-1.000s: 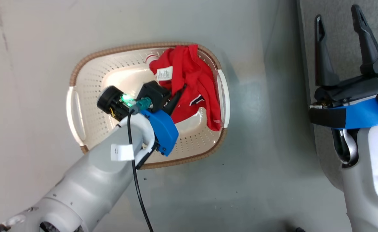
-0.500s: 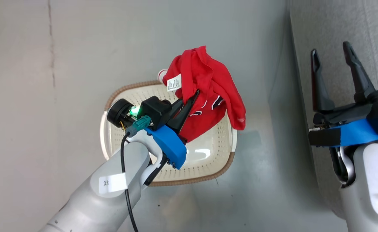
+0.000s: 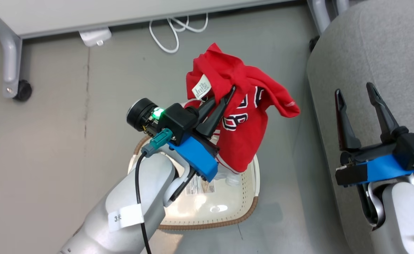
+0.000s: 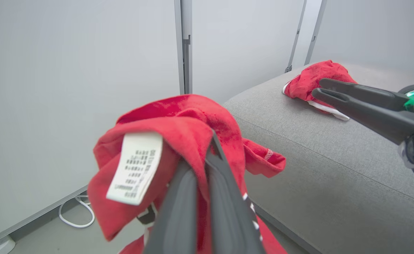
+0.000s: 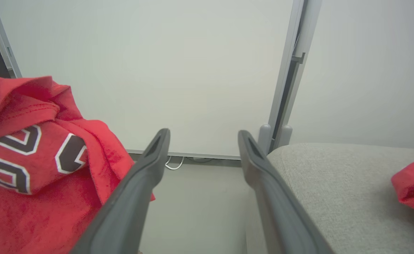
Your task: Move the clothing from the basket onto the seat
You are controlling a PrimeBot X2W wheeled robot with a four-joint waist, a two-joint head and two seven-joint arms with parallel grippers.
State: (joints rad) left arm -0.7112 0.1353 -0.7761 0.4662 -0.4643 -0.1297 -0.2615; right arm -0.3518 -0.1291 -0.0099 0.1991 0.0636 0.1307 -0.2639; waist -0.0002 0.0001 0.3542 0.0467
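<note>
A: What moved in the last second?
B: The clothing (image 3: 244, 134), then lying in the basket (image 3: 251, 208) at mid-frame, now hangs from the left gripper (image 3: 223, 94), its lower end still down at the basket, with its lettering unfolded into view.
A: And the frame itself?
B: The camera has tilted up. The basket sits at bottom centre, and a table leg (image 3: 11, 67) and white cable (image 3: 173, 31) have entered along the top.

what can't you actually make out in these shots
Basket floor, head view: left arm and hanging jersey cover much of it.
Jersey label, left wrist view: print too small to read.
Second red garment on the seat: partly behind the right gripper in the left wrist view, cut by the right wrist view's edge.
</note>
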